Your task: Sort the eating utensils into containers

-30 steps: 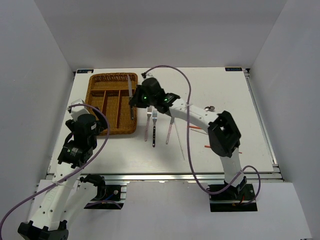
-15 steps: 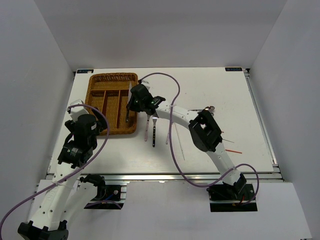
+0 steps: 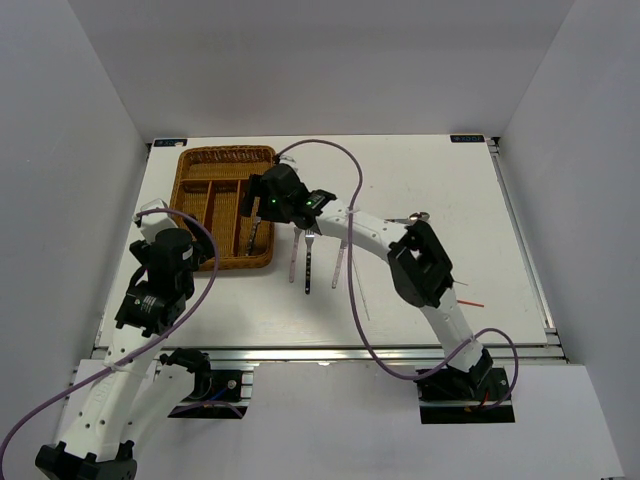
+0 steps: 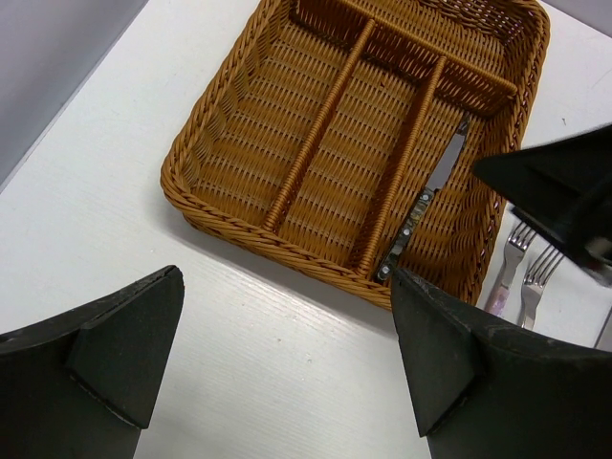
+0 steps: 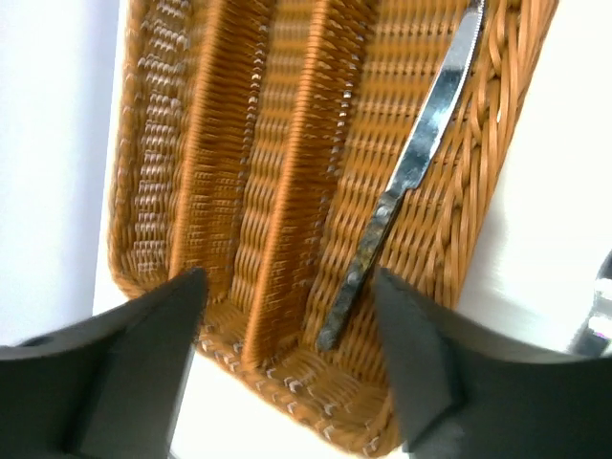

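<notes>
A knife [image 5: 406, 182] lies slantwise in the wicker tray's [image 5: 287, 124] outer long slot, beyond the gripper's [image 5: 287, 287] spread empty fingers

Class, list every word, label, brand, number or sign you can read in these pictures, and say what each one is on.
No text can be read in any view.
Small dark tag at the far left corner of the table: too small to read.
Second dark tag at the far right corner: too small to read.
The tray and the knife in it show no writing.

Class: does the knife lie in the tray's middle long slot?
No, the silver dark-handled knife lies in the orange-brown wicker tray's long slot nearest the silver forks.
</notes>
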You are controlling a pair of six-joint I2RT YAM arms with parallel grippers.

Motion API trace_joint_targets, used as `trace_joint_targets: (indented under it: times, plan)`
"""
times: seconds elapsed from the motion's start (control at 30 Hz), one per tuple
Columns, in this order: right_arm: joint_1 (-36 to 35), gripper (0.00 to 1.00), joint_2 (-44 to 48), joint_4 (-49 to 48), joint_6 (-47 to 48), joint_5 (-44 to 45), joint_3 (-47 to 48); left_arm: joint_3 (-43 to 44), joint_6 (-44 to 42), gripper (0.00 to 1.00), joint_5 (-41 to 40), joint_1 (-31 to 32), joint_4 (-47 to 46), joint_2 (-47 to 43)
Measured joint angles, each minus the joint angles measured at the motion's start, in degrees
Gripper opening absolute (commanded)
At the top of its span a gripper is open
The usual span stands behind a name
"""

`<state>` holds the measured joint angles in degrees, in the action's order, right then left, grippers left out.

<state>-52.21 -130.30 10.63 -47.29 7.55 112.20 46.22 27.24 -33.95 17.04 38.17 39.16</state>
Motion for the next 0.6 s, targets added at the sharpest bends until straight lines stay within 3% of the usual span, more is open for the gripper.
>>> trace_joint_targets:
  times: [0.13, 0.37, 0.6]
  plan:
    - [-0.11, 0.89, 8.46, -0.20, 1.46, 1.44, -6.47, 0.00, 0.00, 0.98, 0.00, 0.00, 0.00, 0.00]
    - [-0.15, 0.89, 24.92, 2.91, 1.22, 13.35, -19.41, 0.00, 0.00, 0.98, 0.09, 0.00, 0.00, 0.00]
    - [-0.04, 0.89, 27.41, 15.21, -1.81, 24.76, -25.75, 0.00, 0.00, 0.98, 0.35, 0.00, -0.02, 0.00]
